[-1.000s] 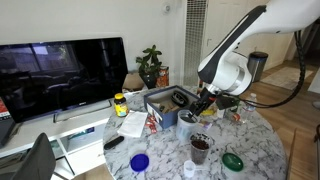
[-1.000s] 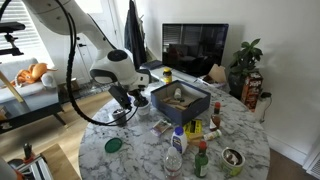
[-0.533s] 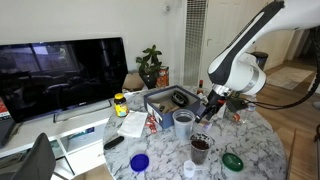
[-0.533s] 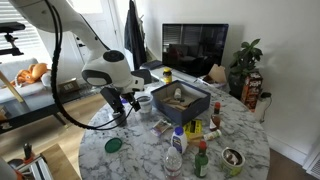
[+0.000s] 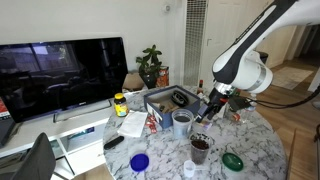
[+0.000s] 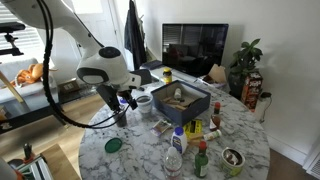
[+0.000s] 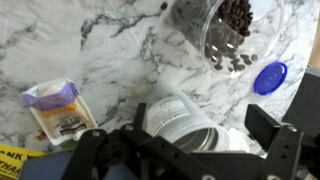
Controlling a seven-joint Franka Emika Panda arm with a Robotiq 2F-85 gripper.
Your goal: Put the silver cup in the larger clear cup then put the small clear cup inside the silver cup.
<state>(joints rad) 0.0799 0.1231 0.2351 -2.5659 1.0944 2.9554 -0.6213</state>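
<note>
Well, the claw [image 5: 207, 105] hung wide open with nothing between its fingers, up off the marble table [image 5: 255, 140]. Just below it and a little to one side stood the larger clear cup [image 5: 183, 122], right against the dark box [image 5: 165, 100].

The wrist view put that cup almost directly under the claw, between the two dark fingers [image 7: 283, 143]. A greyish rim showed inside the pale wall. That looked like the silver cup [image 7: 178, 113] seated in the bigger one, as far as could be told. In both exterior views the two cups were harder to tell apart.

Out ahead of the claw in the wrist view sat the small clear cup [image 7: 225, 30], dark specks in it. A blue lid [image 7: 270, 77] lay near it, and a purple-edged packet [image 7: 55, 105] lay off to the other side. Only the exterior views caught the green lid [image 5: 232, 160], near that small tumbler and well clear of the claw.
</note>
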